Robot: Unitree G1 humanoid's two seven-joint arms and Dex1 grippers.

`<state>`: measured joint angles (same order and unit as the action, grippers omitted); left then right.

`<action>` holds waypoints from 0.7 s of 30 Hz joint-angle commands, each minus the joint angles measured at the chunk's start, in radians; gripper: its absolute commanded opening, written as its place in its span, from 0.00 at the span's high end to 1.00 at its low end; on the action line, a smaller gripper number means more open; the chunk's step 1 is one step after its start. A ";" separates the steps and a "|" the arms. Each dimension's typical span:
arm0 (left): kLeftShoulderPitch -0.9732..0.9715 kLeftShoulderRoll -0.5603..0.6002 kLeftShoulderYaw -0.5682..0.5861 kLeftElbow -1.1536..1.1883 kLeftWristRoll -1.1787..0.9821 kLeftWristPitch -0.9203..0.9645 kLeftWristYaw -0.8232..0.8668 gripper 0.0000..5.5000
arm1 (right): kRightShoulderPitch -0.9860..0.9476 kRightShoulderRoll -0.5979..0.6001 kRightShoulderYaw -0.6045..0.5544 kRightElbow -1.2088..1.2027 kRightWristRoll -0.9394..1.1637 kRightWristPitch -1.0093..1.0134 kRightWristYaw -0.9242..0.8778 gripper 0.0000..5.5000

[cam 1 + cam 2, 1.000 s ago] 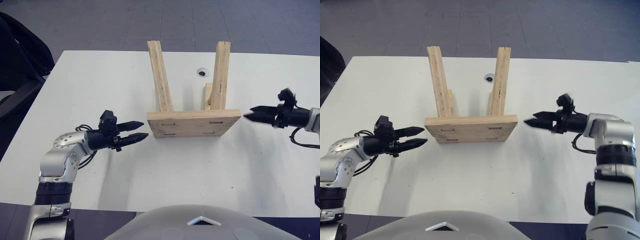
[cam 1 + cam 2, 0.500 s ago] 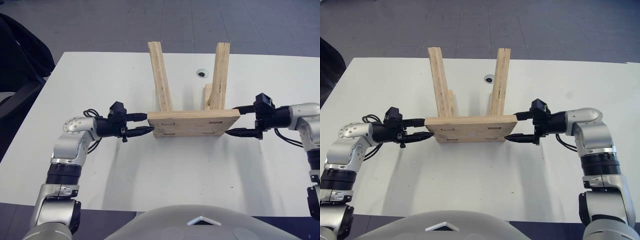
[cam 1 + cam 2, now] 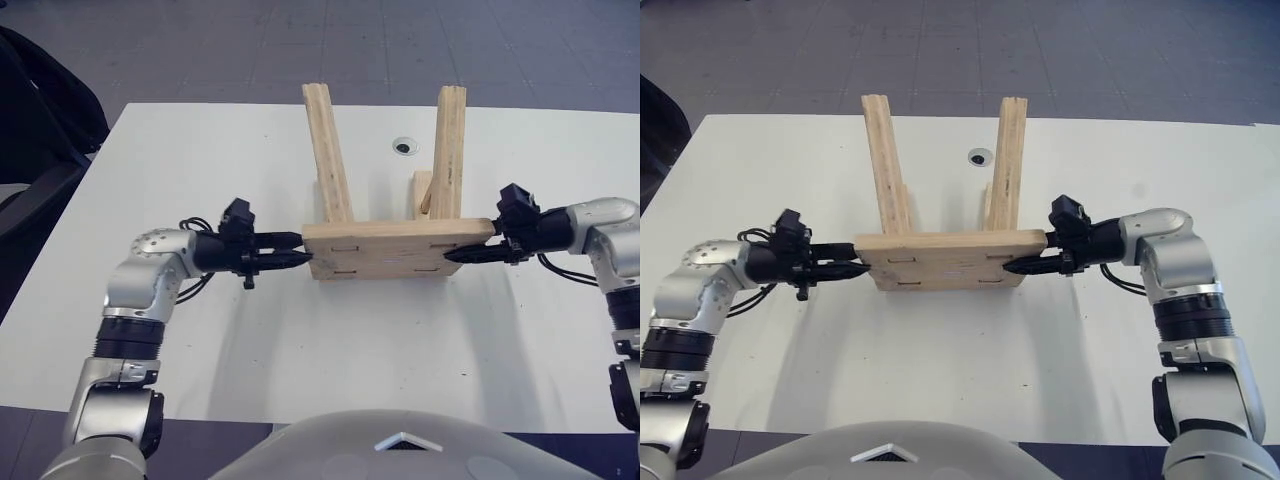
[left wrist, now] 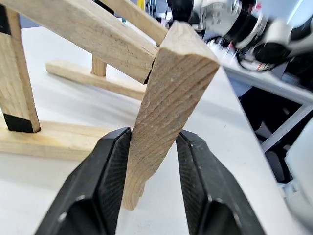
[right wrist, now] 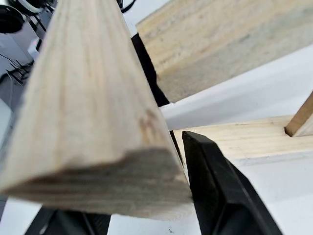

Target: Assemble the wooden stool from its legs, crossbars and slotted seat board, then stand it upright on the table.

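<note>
- While the stool [image 3: 390, 215] lies on its side about the middle of the desk [image 3: 300, 350], its seat board [image 3: 398, 250] stands on edge facing the near edge, and its legs [image 3: 330, 165] point toward the far edge.
- Left claw [image 3: 303, 258] is closed on the board's left end; its fingers [image 4: 110, 171] press both faces of the wood.
- Right claw [image 3: 462, 252] is clamped on the board's right end, the wood filling the gap between its jaws.
- A round cable hole [image 3: 404, 147] sits between the legs, near the far edge.

No legible text, label, number or sign anywhere.
</note>
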<state>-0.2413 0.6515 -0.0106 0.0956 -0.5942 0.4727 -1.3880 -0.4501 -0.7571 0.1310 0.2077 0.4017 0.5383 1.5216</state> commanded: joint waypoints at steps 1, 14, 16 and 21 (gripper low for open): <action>0.009 0.086 0.089 -0.112 -0.150 0.188 -0.021 0.74 | -0.046 -0.087 -0.059 -0.171 0.141 0.203 0.039 0.68; -0.678 0.013 0.437 0.670 -0.635 0.908 0.738 0.76 | -0.769 0.359 -0.598 0.622 0.389 0.938 -0.887 0.63; -0.753 -0.056 0.479 0.898 -0.596 0.770 0.964 0.76 | -0.799 0.409 -0.732 0.902 0.461 0.673 -1.272 0.57; -0.818 -0.164 0.590 1.149 -0.595 0.395 1.336 0.76 | -0.787 0.496 -0.969 1.101 0.645 0.139 -1.679 0.39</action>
<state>-0.9686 0.5808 0.4836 0.9781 -1.2530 1.1734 -0.4127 -1.1819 -0.3547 -0.6270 1.0687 0.9478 1.1113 0.2707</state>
